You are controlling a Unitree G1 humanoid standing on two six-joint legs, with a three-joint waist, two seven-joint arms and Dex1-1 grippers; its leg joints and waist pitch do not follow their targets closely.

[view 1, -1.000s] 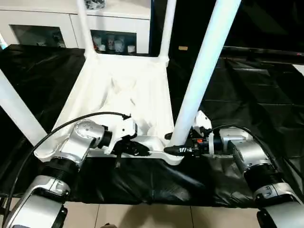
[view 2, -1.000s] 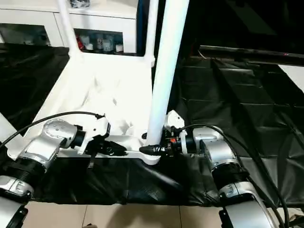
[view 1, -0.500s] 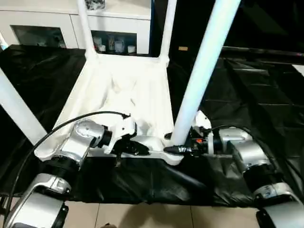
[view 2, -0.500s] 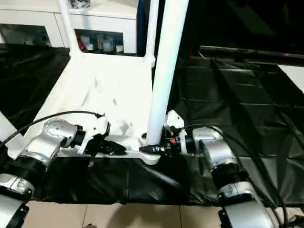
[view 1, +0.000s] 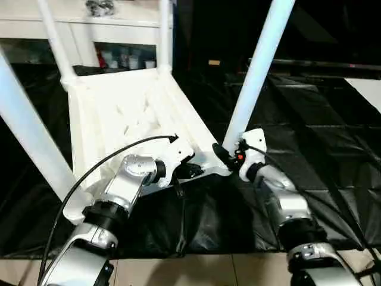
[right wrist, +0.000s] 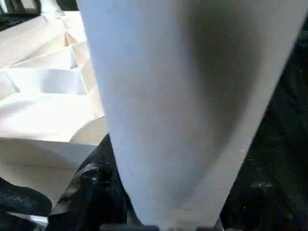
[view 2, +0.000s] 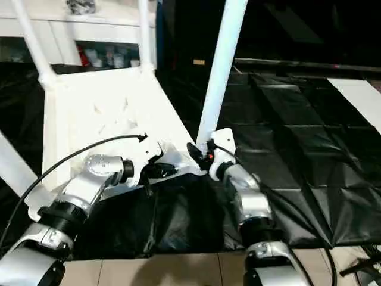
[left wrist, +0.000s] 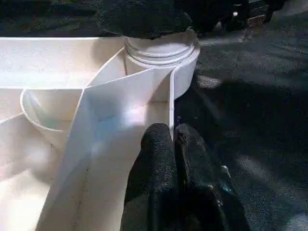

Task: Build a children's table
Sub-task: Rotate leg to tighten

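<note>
The white tabletop (view 1: 107,113) lies ribbed underside up on a black sheet. Its tube legs stand in the corner sockets: two far legs (view 1: 52,36), a near left leg (view 1: 27,131) and a near right leg (view 1: 256,71). My left gripper (view 1: 193,171) is shut, its fingers (left wrist: 161,163) pressed together against the near rim beside the round socket (left wrist: 161,53). My right gripper (view 1: 225,156) is closed around the base of the near right leg (right wrist: 183,96), one black finger (right wrist: 96,192) showing beside the tube.
A white cabinet (view 1: 119,33) with glass doors stands behind the table. The black sheet (view 1: 309,119) spreads wide to the right, with a pale strip (view 1: 366,89) at its far right edge. Tiled floor (view 1: 196,271) runs along the near side.
The tabletop has swung round, its far end going left and its near right corner moving away from me. Both grippers stayed on that corner, and my right arm stretched forward.
</note>
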